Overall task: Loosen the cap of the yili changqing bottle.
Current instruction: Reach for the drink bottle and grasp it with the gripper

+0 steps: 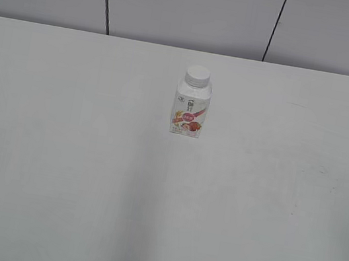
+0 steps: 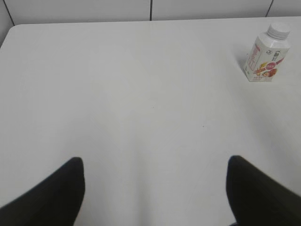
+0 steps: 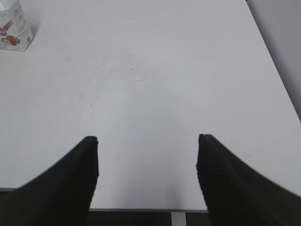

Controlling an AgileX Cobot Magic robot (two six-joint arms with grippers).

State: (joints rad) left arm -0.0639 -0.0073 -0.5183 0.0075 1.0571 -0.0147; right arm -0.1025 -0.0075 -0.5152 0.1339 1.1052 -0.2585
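White bottle [image 1: 190,110], red-pink label, white cap [image 1: 197,75].

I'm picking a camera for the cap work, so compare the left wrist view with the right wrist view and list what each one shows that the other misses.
Only the left wrist view shows the cap, the whole bottle and the open left gripper. Only the right wrist view shows the open right gripper and the table's near edge. Both show the yili changqing bottle standing on the white table, clear of both grippers; the right wrist view crops it above its label.
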